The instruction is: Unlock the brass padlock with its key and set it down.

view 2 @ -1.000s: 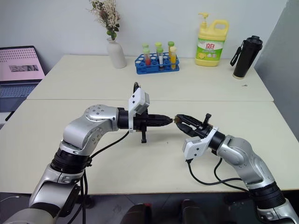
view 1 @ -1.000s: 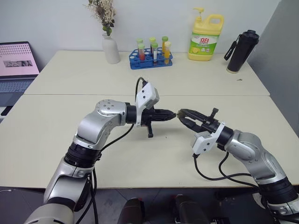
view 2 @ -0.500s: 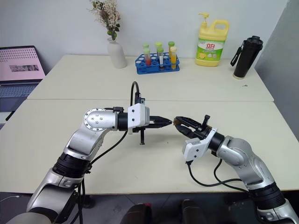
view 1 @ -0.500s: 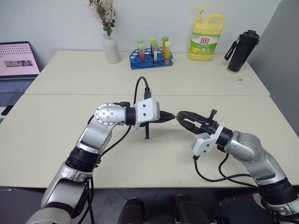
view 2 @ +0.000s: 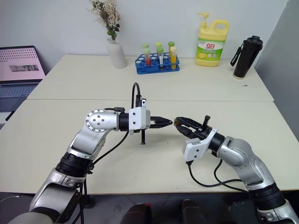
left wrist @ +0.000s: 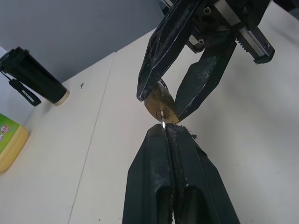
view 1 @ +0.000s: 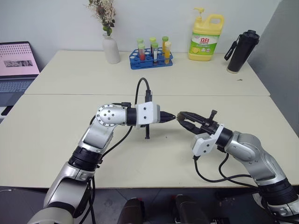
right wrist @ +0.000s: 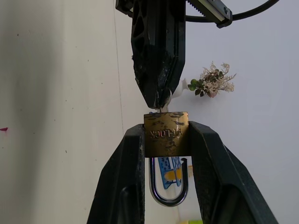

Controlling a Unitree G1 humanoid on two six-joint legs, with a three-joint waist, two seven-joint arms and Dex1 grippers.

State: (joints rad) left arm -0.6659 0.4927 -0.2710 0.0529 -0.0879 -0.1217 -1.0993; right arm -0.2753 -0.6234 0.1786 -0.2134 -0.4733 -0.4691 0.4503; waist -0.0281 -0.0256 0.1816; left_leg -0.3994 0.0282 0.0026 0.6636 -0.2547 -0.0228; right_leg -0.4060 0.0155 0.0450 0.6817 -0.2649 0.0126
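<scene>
One brass padlock [right wrist: 166, 133], one key [left wrist: 162, 119], two pincers: the left pincer [left wrist: 167, 133] and the right pincer [right wrist: 166, 140]. On the table [view 1: 60, 121] beyond them: one vase [view 1: 110, 48], one test-tube rack [view 1: 151, 60], one detergent bottle [view 1: 205, 37], one black flask [view 1: 241, 51]. One laptop [view 1: 16, 67].

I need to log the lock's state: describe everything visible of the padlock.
The padlock is a small, scuffed brass block with stamped lettering. It is clamped on both sides by the right tool and held above the table. Its silvery U-shaped shackle points back between the fingers, one leg seemingly free. The key, pinched in the shut left tool, sits in its keyhole.
</scene>
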